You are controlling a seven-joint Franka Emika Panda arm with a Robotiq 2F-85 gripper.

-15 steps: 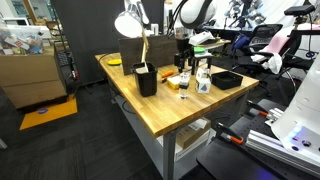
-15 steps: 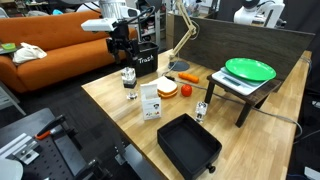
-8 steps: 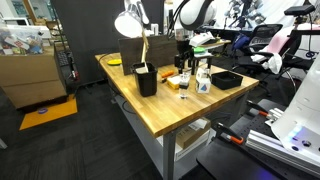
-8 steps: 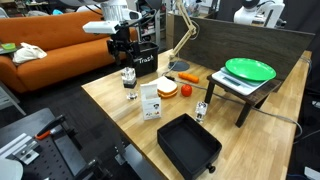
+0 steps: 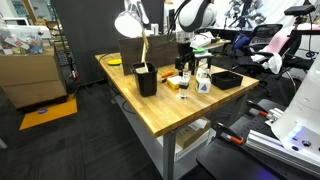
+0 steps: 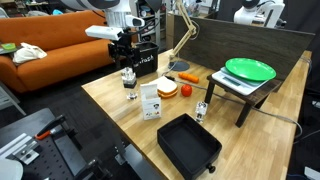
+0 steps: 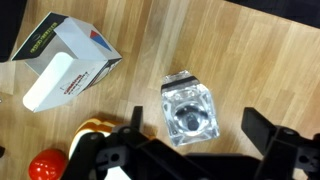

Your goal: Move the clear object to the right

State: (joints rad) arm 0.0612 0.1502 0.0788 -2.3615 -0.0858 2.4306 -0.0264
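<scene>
The little glass (image 7: pixel 188 108) stands on the wooden table (image 7: pixel 262 58), near the white box (image 7: pixel 62 62). The gripper (image 7: pixel 193 140) hangs above it, wide open and empty. Nothing is moved yet. I think grabbing and moving it are both left to do.

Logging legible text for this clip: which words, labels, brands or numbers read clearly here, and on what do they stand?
"Trash": white script on the black rectangular box, in an exterior view.
White cardboard carton: green, red and blue printing, too blurred to read in the wrist view.
White plastic bottle with blue label: too small to read.
Small clear glass cup: no text seen.
</scene>
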